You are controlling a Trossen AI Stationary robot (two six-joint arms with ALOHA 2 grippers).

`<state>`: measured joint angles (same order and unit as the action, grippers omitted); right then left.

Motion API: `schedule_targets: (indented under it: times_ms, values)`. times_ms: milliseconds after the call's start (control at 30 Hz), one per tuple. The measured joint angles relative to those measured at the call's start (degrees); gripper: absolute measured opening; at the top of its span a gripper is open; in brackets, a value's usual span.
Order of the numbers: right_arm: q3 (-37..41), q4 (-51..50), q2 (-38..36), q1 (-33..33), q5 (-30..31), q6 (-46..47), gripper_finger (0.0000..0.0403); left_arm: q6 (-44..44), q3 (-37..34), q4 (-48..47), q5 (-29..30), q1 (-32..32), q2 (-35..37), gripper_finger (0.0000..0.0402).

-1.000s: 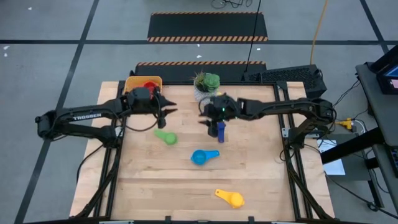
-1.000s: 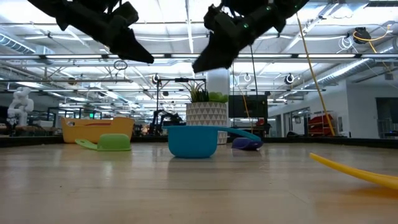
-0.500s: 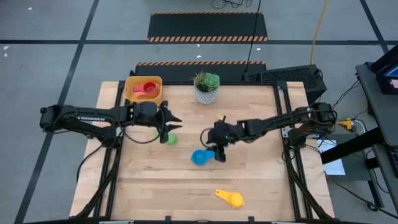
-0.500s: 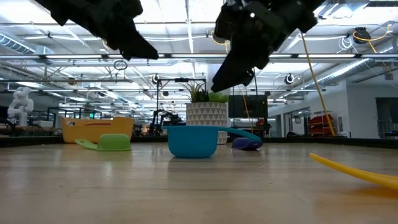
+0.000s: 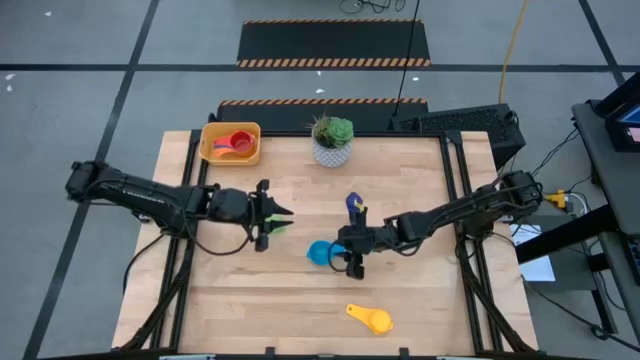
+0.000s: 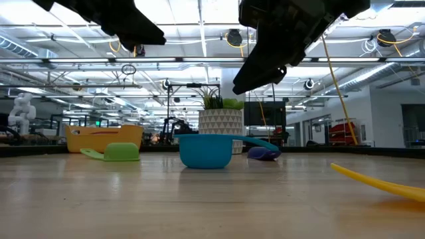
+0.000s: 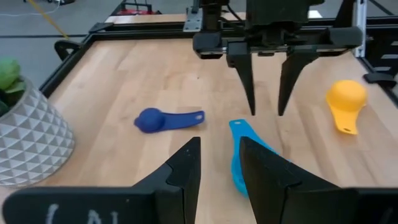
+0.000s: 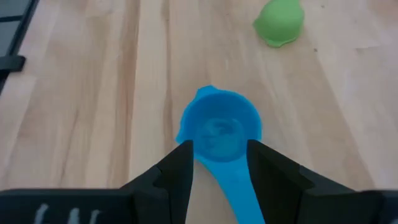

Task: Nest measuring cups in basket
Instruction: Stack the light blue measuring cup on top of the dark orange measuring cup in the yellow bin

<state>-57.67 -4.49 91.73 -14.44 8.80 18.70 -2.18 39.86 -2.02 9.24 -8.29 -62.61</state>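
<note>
- Light blue plastic measuring cup (image 5: 320,253) lies under my right pincer (image 5: 352,257), fingers spread, nothing held.
- My left pincer (image 5: 272,215) hovers spread over the green plastic cup (image 6: 121,152).

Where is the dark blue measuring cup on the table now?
In the high view the dark blue cup lies near the table's middle, between the plant pot and the light blue cup, just beyond the right hand.

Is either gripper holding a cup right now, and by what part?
Nothing is held. The right gripper hangs open above the light blue cup; the left gripper is open and empty.
</note>
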Motion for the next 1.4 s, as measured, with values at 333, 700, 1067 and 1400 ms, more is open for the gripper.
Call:
schedule_targets:
  times_ms: [333,700,1067,1400]
  values:
    - [0.00,0.84,5.50,-1.07,1.73,4.61,0.0185,-3.35,-0.02,-1.01,4.21,-7.50,-1.87,0.0113]
    - [-0.02,1.29,5.92,-1.30,6.06,3.84,0.0313,-5.93,-0.07,-0.55,4.34,-12.15,-4.72,0.0113]
    - [3.19,3.42,5.92,7.15,-11.64,-0.70,0.0322,-6.73,-0.07,-0.40,6.39,-12.97,-4.70,0.0113]
    - [7.80,9.25,5.92,13.21,-29.22,-2.28,0.0311,-0.99,-0.07,-0.35,7.40,-12.66,-4.70,0.0113]
